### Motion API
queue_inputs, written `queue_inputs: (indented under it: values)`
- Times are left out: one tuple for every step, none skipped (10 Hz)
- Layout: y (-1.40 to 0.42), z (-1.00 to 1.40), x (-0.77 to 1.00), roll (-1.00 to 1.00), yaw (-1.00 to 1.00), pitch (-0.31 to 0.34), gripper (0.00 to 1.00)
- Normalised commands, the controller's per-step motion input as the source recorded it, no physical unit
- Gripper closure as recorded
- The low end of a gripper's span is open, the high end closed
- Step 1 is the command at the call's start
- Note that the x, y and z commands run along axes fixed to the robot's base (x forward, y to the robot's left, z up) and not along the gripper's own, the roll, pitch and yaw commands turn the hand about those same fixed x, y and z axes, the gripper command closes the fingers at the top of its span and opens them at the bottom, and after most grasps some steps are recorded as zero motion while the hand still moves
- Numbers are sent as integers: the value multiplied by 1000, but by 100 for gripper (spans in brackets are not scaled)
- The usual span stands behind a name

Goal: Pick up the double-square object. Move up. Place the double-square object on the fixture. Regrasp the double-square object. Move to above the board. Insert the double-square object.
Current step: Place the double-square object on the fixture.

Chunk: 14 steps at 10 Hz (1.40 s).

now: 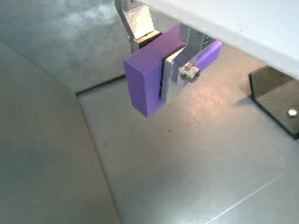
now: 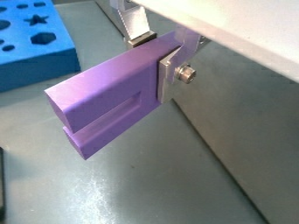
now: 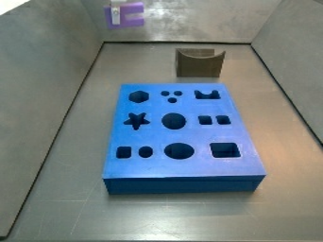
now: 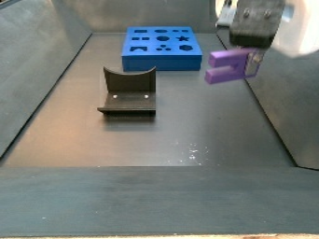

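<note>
The double-square object is a purple block with a slot between two prongs, seen in both wrist views [image 1: 146, 86] [image 2: 107, 103]. My gripper [image 1: 162, 56] [image 2: 158, 56] is shut on one end of it, one silver finger on each face. In a side view the gripper [image 4: 253, 30] holds the object [image 4: 230, 65] in the air, to the right of the fixture [image 4: 129, 93] and nearer than the blue board [image 4: 162, 49]. In a side view the object [image 3: 124, 13] hangs high at the far left, well behind the board [image 3: 177, 128] and left of the fixture [image 3: 198, 62].
The blue board has several shaped holes and its corner shows in a wrist view [image 2: 35, 44]. Grey walls enclose the floor on the sides. The fixture's dark edge shows in a wrist view [image 1: 278, 96].
</note>
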Motion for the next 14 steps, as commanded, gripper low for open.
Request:
queue_inputs:
  values:
    - [18,828,-24,68,-2,71,100]
    - [21,660,-12,64,6,77,100]
    - [22,575,-9,63,8,83,100]
    - [22,400,-4,57,7,89,100]
    - [18,266,-3,49,7,87,100]
    - [-461,-129,1000,-23,1000,-59,100]
    - [-458,-162,1000,-23,1000,-57,100]
    - [-400,-151,1000,-26,1000,-60,100]
    - [-374,-141,1000,-33,1000,-57,100]
    - [-329,-128,1000,-39,1000,-53,100]
    - [-310,-127,1000,-39,1000,-53,100]
    - [-267,-117,1000,-43,1000,-49,100]
    - [-251,-112,1000,-47,1000,-47,100]
    - [-221,-106,1000,-59,1000,-46,100]
